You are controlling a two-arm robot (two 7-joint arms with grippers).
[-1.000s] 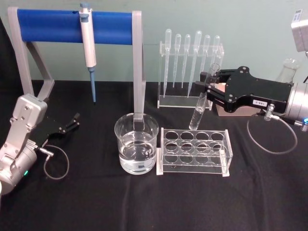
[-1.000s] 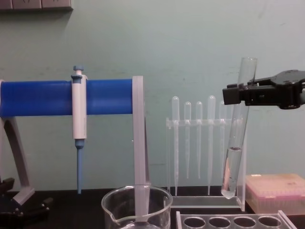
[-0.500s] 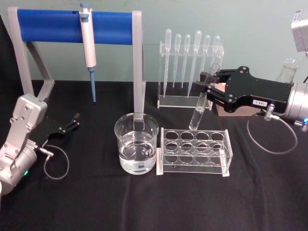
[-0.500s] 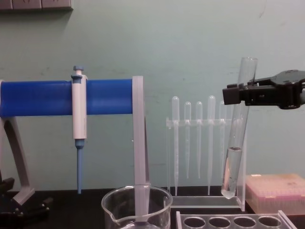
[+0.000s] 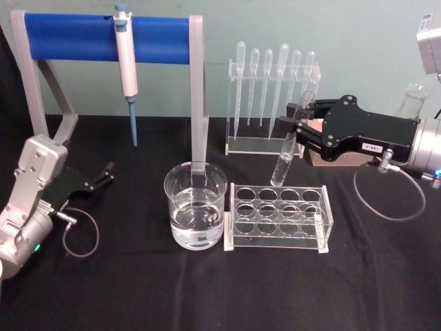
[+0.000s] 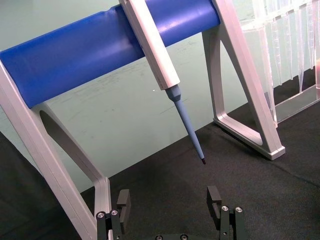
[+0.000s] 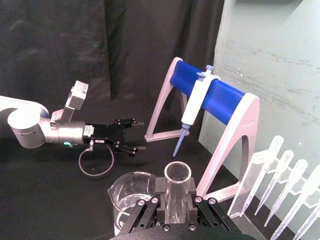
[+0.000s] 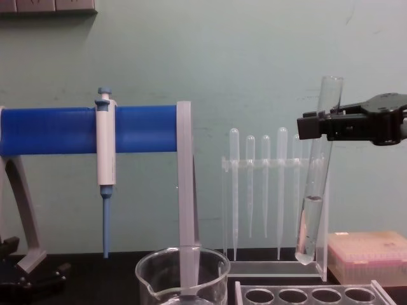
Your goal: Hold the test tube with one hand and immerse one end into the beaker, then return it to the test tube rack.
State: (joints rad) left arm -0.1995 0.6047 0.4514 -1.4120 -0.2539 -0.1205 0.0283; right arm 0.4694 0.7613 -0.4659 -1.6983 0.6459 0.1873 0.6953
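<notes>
One test tube [image 5: 284,162] hangs in the air over the far side of the test tube rack [image 5: 277,240], right of the tabletop's middle. It is clamped not far below its flared rim by the right tool [image 5: 298,125], whose two black fingers are closed snugly on the glass. The tube leans slightly, its rounded bottom clear of the rack, and the chest view shows a little liquid in its lower part. The beaker [image 5: 171,215], part-filled with clear liquid, stands at the middle of the tabletop, its wall just beside the rack's left end. The left tool [image 5: 107,174] lies parked near the left edge, fingers spread apart and holding nothing. Whether the dip is done cannot be read from the scene. If it lies ahead, the job looks to be a level carry leftward, high enough for the bottom to pass over rack and beaker rim, then a straight descent at the beaker's centre until only the lower end is wetted. The lean deserves correcting first, since a tilted tube could knock the rim or, on return, catch the edge of a rack hole. The grip is high on slick glass, so slow moves and a steady squeeze seem wise. The pipettes [image 5: 272,83] racked just behind leave little room toward the far edge.
</notes>
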